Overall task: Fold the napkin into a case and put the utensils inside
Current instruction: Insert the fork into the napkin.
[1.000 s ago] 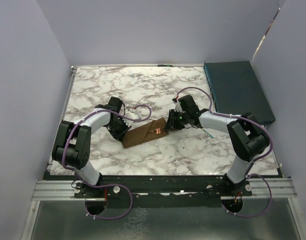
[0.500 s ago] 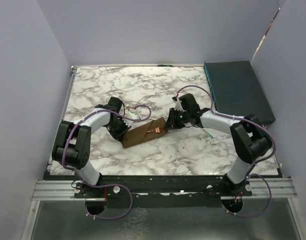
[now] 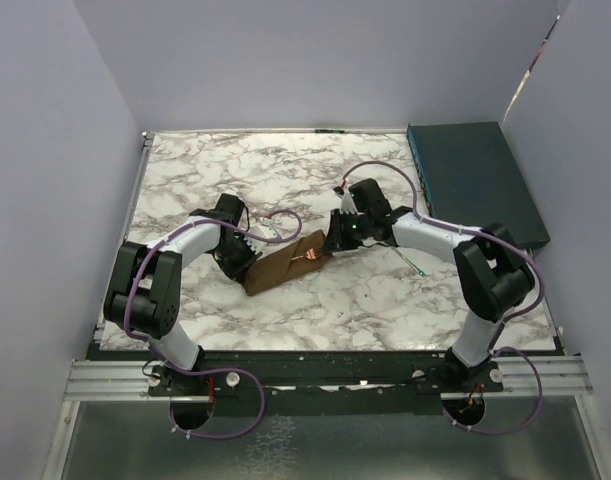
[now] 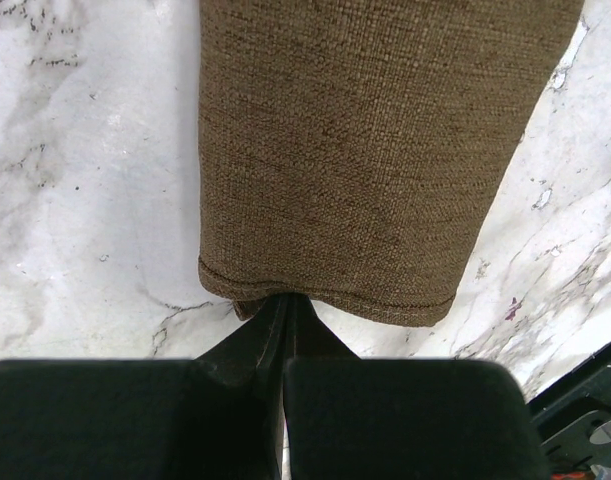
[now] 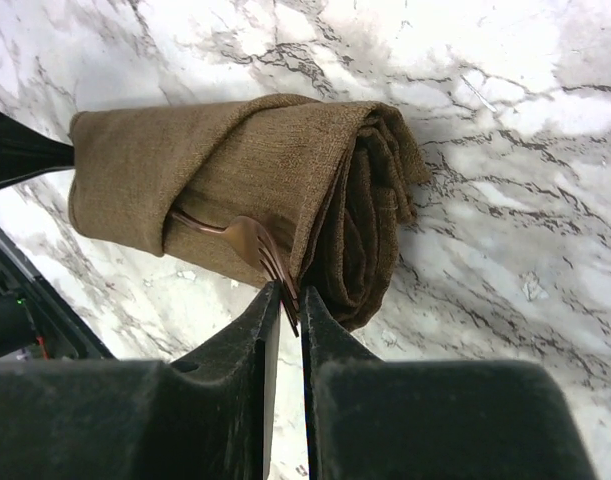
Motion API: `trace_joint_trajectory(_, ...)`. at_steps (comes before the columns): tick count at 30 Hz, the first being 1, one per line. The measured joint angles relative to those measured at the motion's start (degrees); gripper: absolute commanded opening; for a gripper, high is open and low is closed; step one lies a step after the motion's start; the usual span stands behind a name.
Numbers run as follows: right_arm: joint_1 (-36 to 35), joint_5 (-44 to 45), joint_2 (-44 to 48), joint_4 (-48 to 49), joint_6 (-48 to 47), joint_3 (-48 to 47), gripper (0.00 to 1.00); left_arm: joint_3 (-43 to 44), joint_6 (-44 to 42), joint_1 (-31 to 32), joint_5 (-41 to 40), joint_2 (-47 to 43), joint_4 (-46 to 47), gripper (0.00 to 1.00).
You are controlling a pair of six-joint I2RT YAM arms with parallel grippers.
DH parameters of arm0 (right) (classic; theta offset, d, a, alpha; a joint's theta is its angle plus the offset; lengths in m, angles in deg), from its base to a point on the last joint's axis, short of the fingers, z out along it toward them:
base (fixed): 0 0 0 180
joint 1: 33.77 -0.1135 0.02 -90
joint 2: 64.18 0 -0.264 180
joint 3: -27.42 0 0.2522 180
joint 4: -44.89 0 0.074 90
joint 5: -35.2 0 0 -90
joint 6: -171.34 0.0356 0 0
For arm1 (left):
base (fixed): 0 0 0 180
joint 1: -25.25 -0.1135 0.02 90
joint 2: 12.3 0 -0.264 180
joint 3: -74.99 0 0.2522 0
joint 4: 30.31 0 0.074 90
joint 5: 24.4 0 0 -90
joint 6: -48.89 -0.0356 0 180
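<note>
Napkin (image 3: pixel 280 268) is already folded up into a narrow brown pouch, lying flat on the marble table (image 3: pixel 235 170) approx mid-table, set diagonally btwn the two arms: lower end toward the left arm, upper end toward the right.

Left gripper (image 3: pixel 250 266) sits at the lower end. From its wrist cam the left gripper (image 4: pixel 285 305) has both jaws shut tight together, tips right against the hemmed edge of the napkin (image 4: pixel 375 150). Can't tell if any cloth is actually nipped btwn them.

Right gripper (image 3: pixel 332 243) is at the other end, angled down. In its own cam the napkin (image 5: pixel 245 170) shows several layers stacked at the open end, w/ one flap wrapped across the front. The copper fork (image 5: pixel 247 238) pokes out from under that flap: neck and head visible, handle hidden inside the fold. Right gripper (image 5: pixel 283 295) has its black fingers (image 5: pixel 235 340) drawn in to a slim gap, and the tine tips sit in that gap, so it looks closed on the fork's tines. From above the fork (image 3: pixel 307 256) is just a small copper glint on the cloth, next to the gripper.

Dark teal box (image 3: pixel 475 180) lies flat at the far right edge of the table, well apart from the napkin. A thin greenish sliver (image 3: pixel 410 262) lies on the marble by the right forearm, too small to say what it is
</note>
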Motion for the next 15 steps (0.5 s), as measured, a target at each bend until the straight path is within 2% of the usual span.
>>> trace_joint_trajectory(6, -0.5, 0.0, -5.2, -0.5, -1.1, -1.8, 0.16, 0.0, 0.0, 0.0, 0.0, 0.0, -0.2, 0.0)
trace_joint_trajectory(12, -0.8, 0.0, -6.8, -0.9, -1.0, -2.0, 0.39, 0.0, 0.0, 0.0, 0.0, 0.0, -0.2, 0.0)
trace_joint_trajectory(15, -1.1, 0.3, -6.8, -2.4, -1.1, -3.3, 0.46, 0.0, 0.0, 0.0, 0.0, 0.1, -0.2, 0.0)
